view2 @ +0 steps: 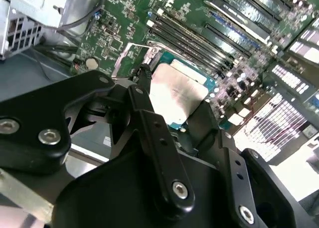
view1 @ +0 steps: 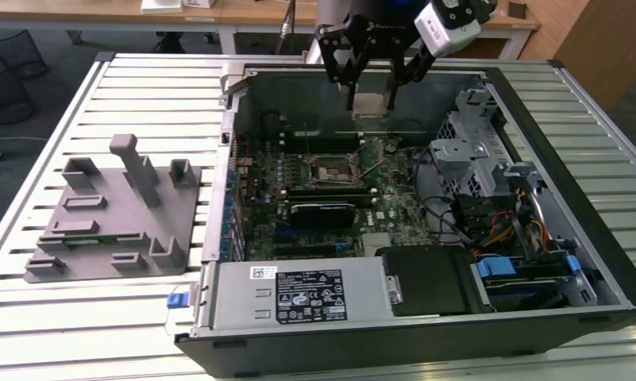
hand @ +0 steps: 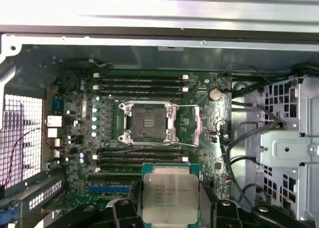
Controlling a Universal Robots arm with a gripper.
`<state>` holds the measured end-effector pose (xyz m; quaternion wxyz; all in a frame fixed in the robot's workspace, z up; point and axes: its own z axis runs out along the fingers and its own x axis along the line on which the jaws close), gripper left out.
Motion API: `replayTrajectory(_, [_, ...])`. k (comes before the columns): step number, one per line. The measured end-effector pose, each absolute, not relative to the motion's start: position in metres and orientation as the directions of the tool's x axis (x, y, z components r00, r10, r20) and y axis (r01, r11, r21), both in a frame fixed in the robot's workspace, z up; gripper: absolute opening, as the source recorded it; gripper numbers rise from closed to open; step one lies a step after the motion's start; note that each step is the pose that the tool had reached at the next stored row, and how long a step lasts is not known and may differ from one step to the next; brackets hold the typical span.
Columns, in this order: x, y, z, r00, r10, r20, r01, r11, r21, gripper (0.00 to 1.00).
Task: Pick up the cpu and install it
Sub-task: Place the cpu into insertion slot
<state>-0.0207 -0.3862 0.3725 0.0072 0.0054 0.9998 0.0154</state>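
The gripper (view1: 368,95) was clamped on the cpu (view1: 368,105) by opposite edges, above the case (view1: 402,351). This grip likely kept it level with the open socket (hand: 148,122).

Slatted metal table (view1: 106,317) — I log a grey moulded fixture (view1: 117,218) lying on it toward the exterior view's left, just beside the open computer case (view1: 402,349). Inside the case is a green motherboard (view1: 392,202). Its square socket (hand: 148,121) is open, load plate (hand: 190,122) swung aside, with memory slots (hand: 137,83) flanking it on two sides. Silver power supply (view1: 296,295) along the near wall — drive cage (view1: 476,151) and cable bundle (view1: 498,230) at the exterior view's right.
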Motion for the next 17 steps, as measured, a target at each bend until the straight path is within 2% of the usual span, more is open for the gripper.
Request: replayTrajectory(17, [-0.0207,-0.3863,0.3710,-0.961,0.276,-0.015,0.275,0.961,0.029,0.54])
